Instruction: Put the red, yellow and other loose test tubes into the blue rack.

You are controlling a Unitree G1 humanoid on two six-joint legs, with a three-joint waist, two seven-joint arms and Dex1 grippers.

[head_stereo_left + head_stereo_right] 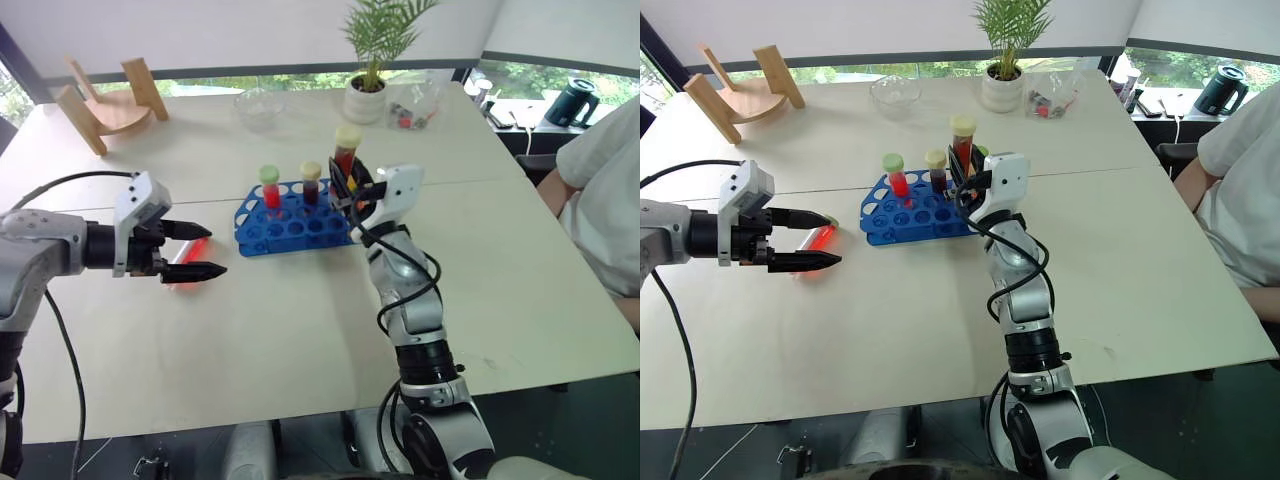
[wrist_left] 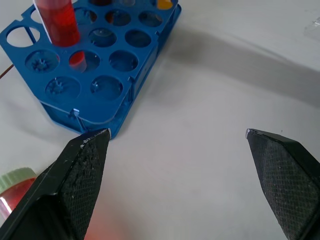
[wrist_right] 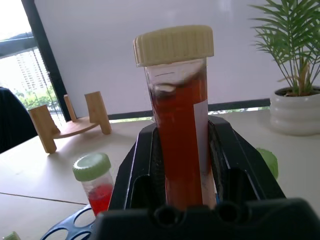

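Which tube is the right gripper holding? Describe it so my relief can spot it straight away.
Start at the blue rack in the middle of the table. At its far right end the right gripper holds a tube with a cream cap upright above the holes. It is the tallest tube there, filled with dark brownish-red liquid and marked with a white label, unlike the bright red green-capped tube standing in the rack.

Bare table (image 1: 300,320) before blue rack (image 1: 290,228); right gripper (image 1: 345,185) at its right end.
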